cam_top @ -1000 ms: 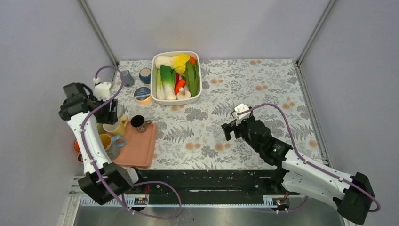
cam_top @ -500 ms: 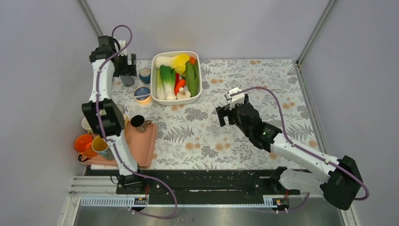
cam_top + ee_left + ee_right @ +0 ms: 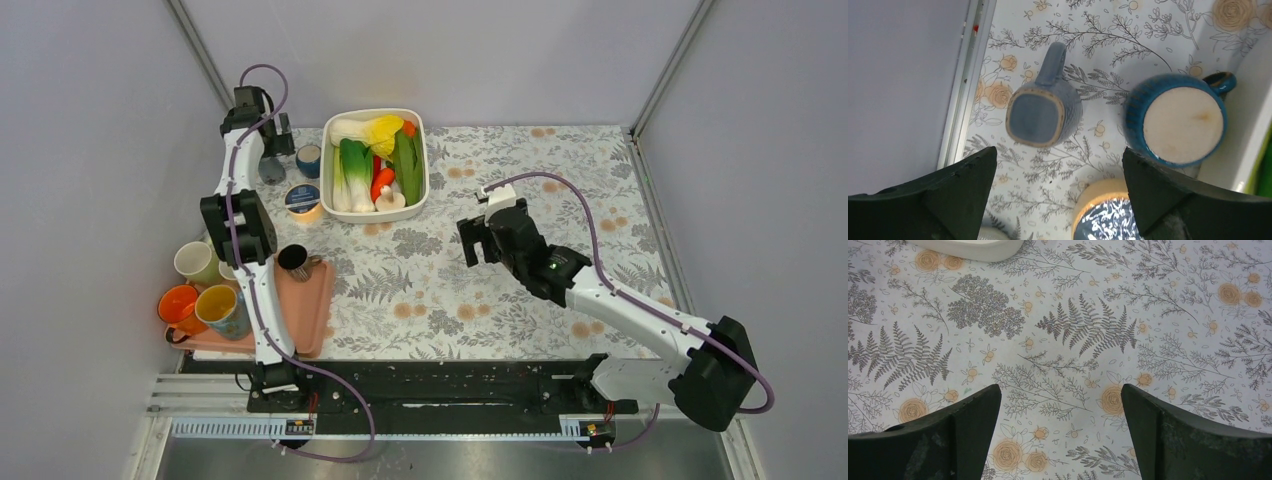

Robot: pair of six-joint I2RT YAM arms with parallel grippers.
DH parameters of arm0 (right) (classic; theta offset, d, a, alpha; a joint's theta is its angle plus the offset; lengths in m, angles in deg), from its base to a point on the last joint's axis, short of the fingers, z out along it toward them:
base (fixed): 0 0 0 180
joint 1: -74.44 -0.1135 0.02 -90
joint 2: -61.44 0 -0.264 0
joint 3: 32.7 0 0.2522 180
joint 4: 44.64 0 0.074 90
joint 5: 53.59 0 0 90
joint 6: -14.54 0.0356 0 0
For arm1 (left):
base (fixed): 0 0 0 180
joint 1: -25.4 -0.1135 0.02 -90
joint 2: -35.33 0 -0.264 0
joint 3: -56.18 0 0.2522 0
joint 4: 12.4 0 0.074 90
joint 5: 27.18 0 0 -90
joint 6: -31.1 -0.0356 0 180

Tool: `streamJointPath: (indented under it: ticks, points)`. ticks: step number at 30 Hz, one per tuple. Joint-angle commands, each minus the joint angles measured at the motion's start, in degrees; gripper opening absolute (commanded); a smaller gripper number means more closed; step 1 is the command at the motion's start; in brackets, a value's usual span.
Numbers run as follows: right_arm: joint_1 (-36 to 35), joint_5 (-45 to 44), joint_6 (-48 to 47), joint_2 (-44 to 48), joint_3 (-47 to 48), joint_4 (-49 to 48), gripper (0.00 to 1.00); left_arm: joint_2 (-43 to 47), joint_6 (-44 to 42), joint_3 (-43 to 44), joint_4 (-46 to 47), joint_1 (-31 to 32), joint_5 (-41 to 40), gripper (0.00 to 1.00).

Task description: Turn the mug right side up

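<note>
Left claw [image 3: 1058, 149] wide open, empty, above upside-down grey mug [image 3: 1044, 111], far left. Right claw [image 3: 1060, 387] wide open, empty, over tablecloth [image 3: 1088, 330].

Round labelled package is chopped off at the left wrist view's bottom edge; white dish [image 3: 964, 247] is clipped at the right wrist view's top.

Three things just left of the one white dish [image 3: 360, 216]: grey mug [image 3: 1044, 112], blue mug [image 3: 1175, 120], round labelled package. Three more well left of it: cream mug [image 3: 195, 262], orange mug [image 3: 178, 303], patterned mug [image 3: 222, 308]. One pink tray [image 3: 300, 315]; one dark thing [image 3: 293, 258], perhaps a cup.
</note>
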Motion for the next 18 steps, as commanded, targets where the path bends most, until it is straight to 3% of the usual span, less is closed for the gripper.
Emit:
streamJointPath:
  ticks: [1, 13, 18]
  points:
    - [0.5, -1.0, -0.8, -1.8, 5.6, 2.1, 0.99, -2.8, 0.4, 2.8, 7.2, -0.8, 0.4, 0.99]
    - [1.5, -3.3, -3.3, -4.3, 9.9, 6.4, 1.0, -7.8, -2.9, 3.8, 10.3, -2.8, 6.0, 0.99]
    - [1.6, -4.3, -2.2, -4.9, 11.6, 7.9, 0.99, -8.5, -2.4, 3.9, 11.6, -3.8, 9.4, 0.87]
